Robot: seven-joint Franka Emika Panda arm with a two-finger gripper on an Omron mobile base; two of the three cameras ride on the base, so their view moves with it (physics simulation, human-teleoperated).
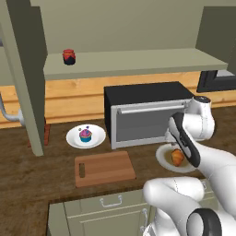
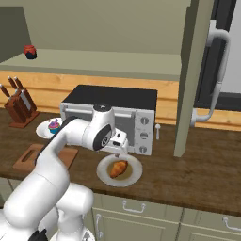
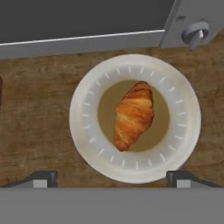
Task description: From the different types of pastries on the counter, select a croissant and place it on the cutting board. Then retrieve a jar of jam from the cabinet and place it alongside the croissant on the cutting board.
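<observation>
Here the fingers (image 3: pixel 112 177) are standing wide apart and holding nothing. In the hand view the two dark tips are poking up at the bottom, one on each side of the white plate (image 3: pixel 87 83). The plate is sitting on the brown wooden counter (image 3: pixel 35 109), right under the fingers. The croissant (image 3: pixel 133 114) is lying in the middle of the plate, between the two tips and a little past them, not touching either one. It is golden brown and pointing slightly slantwise.

Just past the plate, on the far side from the fingers, the toaster oven (image 1: pixel 147 113) is standing on the counter. Its grey door and one round knob (image 3: pixel 195 34) are showing at the top of the hand view.

In the left base view the white arm is bending down over the plate, and the croissant (image 1: pixel 177 157) is peeking out beside the dark hand. In the right base view the croissant (image 2: pixel 118 168) is showing plainly on the plate (image 2: pixel 106 174), just below the hand.

The cutting board (image 1: pixel 104 168) is lying flat on the counter, well off to the left of the fingers, with nothing on it. Farther back from the board, a cupcake (image 1: pixel 85 134) with pink and blue frosting is sitting on its own white plate (image 1: pixel 73 140).

The jar of jam (image 1: pixel 69 56) is standing upright on the open cabinet shelf (image 1: pixel 133 62), high above the counter and far to the left of the fingers. A knife block (image 2: pixel 20 109) is standing at the far left of the counter.
</observation>
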